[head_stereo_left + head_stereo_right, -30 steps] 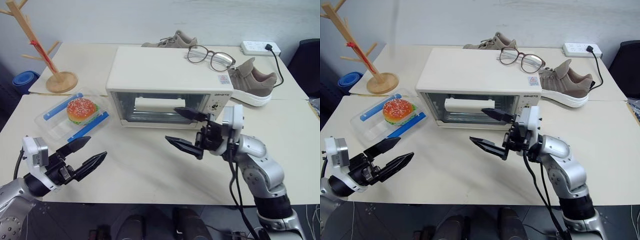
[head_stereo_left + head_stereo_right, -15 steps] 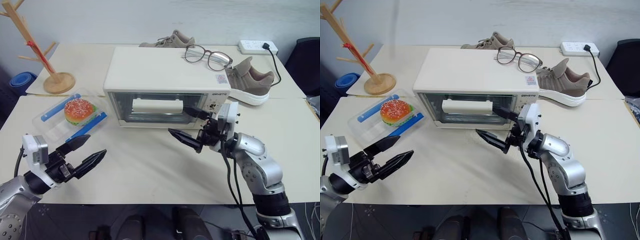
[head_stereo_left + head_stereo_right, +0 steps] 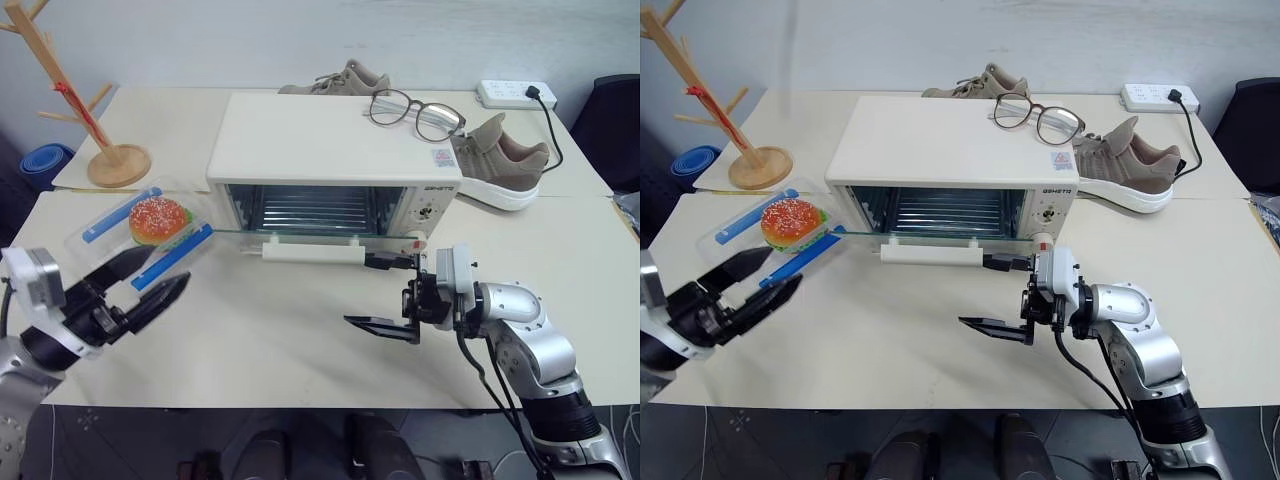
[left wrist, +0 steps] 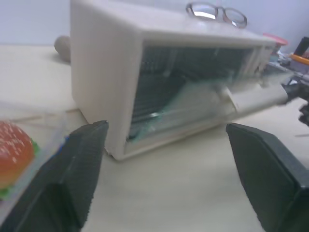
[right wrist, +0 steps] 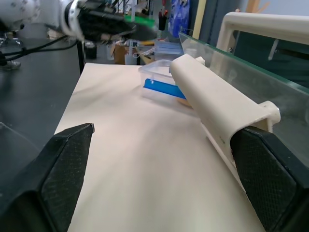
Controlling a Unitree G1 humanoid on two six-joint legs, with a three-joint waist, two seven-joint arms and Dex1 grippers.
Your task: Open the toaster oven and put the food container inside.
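Clear rectangular plastic food container (image 3: 143, 233) with blue clip strips sits on the beige counter (image 3: 300, 340), at 9 o'clock of the cream-white boxy toaster oven (image 3: 335, 165); toy hamburger (image 3: 160, 220) inside. Oven door partway down, wire rack bare. Left gripper (image 3: 140, 285) jaws spread beside container; right gripper (image 3: 385, 295) jaws spread at white bar handle (image 3: 310, 252).

The cream surface (image 3: 290, 340) carries the toaster oven (image 3: 335, 150) near its middle, its glass door partly open. The food container (image 3: 150, 225) lies just left of it. Behind stand a wooden rack (image 3: 85, 110), two shoes (image 3: 505, 165) and a power strip (image 3: 515, 95).
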